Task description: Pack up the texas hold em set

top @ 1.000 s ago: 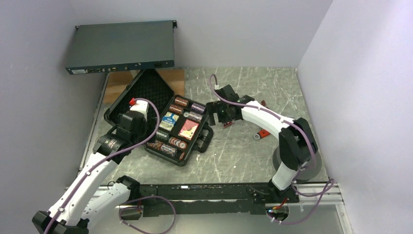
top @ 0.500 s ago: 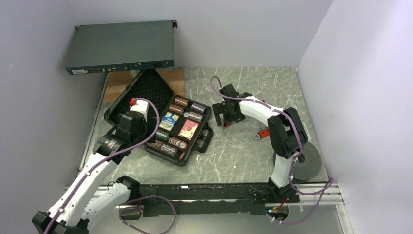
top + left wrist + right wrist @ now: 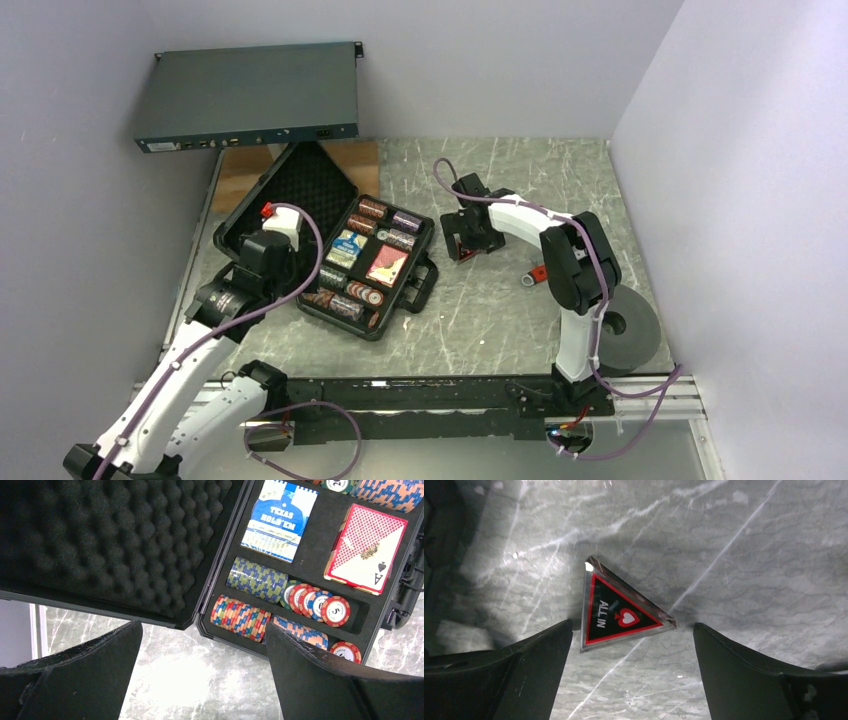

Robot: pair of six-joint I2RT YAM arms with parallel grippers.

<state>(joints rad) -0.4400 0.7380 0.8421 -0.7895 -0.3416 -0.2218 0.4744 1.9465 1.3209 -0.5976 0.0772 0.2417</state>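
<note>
Top external view: the black case [image 3: 300, 185] of the hold 'em set lies open on the left half of the table [image 3: 500, 310], its foam-lined lid tipped back toward the far left corner and its handle facing the middle of the table. Behind it, at the far left corner, sits a flat dark-grey rack unit [image 3: 250, 95]. A roll of red poker chips lies toward the right edge.

Left wrist view: the left gripper [image 3: 202, 680] hangs above the case's near left corner with its fingers spread wide and nothing between them. In the tray's slots lie rolls of striped chips [image 3: 242, 617], a blue and yellow card box [image 3: 280, 517] and a red card box [image 3: 365, 547], side by side.

Right wrist view: the right gripper [image 3: 631, 675] is low over the bare table just right of the case, fingers wide apart and holding nothing. A black and red triangular "ALL IN" marker [image 3: 621, 605] lies flat on the table just ahead of the gap between the fingers. One of its corners is just beside a fingertip; I cannot tell whether they touch.
</note>
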